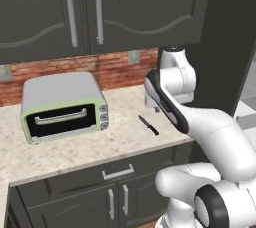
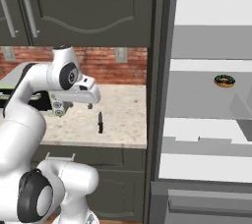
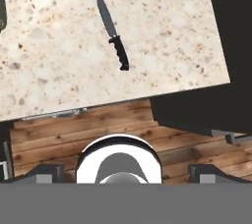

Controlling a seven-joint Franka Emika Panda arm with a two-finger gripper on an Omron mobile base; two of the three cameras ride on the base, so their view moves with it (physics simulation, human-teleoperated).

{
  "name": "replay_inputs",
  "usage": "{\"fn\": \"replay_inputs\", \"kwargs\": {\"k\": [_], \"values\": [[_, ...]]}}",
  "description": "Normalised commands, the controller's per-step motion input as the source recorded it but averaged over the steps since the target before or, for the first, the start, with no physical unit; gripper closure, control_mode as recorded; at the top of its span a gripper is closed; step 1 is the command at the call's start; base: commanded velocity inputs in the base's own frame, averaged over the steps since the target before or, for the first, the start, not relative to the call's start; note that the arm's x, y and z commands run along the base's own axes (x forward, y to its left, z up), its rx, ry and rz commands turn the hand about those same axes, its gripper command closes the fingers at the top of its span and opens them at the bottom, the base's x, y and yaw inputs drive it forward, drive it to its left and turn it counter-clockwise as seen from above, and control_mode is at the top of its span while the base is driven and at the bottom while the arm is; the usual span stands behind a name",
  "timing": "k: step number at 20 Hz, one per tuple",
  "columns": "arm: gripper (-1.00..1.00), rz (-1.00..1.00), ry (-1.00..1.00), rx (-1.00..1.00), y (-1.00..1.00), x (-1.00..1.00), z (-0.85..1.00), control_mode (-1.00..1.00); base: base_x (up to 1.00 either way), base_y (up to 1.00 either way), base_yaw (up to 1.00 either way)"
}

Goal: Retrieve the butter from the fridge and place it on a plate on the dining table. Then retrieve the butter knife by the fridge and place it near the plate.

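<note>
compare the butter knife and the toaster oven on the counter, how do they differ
The butter knife is slim and small, with a grey blade and a black handle; the toaster oven is a bulky box, grey on top with a pale green front. The knife lies flat near the counter's front edge, while the oven stands upright farther back, toward the brick wall. Both rest on the same speckled stone counter.

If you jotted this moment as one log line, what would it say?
phase: going for knife | knife: flat on counter, untouched | hand: above counter, empty | fridge: open, donut on shelf

Glossy white rounded arm point(image 1: 215, 137) segments with dark joint bands.
</note>
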Motion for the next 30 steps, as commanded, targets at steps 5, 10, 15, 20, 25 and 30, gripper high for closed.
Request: {"fn": "replay_inputs", "kwargs": {"k": [5,10,15,20,25,30], "values": [[-1.0,0.14,-0.1,-0.01,-0.01,0.57,-0.55,-1.0,0.0,0.0,0.0],[-1.0,0.34,0.02,0.0,-0.18,0.68,-0.47,-1.0,0.0,0.0,0.0],[-1.0,0.08,0.03,0.0,-0.04,0.58,-0.28,-1.0,0.0,0.0,0.0],[-1.0,0.0,0.04,0.0,0.0,0.22,-0.38,-1.0,0.0,0.0,0.0],[-1.0,0.0,-0.01,0.0,0.0,0.17,-0.53,-1.0,0.0,0.0,0.0],[-1.0,0.0,-0.01,0.0,0.03,0.25,-0.37,-1.0,0.0,0.0,0.0]]}}
